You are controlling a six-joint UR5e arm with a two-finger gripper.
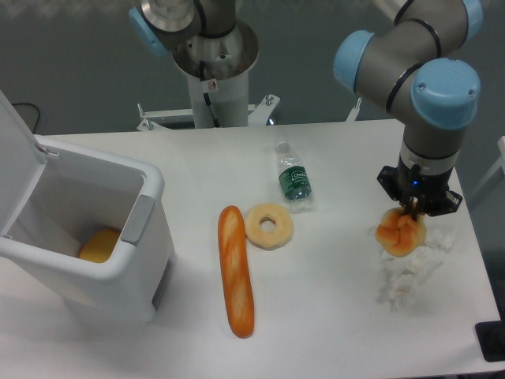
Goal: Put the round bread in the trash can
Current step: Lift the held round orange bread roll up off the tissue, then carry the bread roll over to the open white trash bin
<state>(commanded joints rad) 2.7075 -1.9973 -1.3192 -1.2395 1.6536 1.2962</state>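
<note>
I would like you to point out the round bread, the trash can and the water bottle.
round bread (400,234), fixed camera, on its lumpy front.
trash can (147,188), fixed camera, on its front rim.
water bottle (295,182), fixed camera, on its green label.

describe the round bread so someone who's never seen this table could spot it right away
Look at the white table's right side, directly beneath the arm's pincer, above crumpled white paper. The round bread is the lumpy, knotted golden-orange bun there, with no hole, unlike the pale ring bread, and not long like the baguette.
</note>
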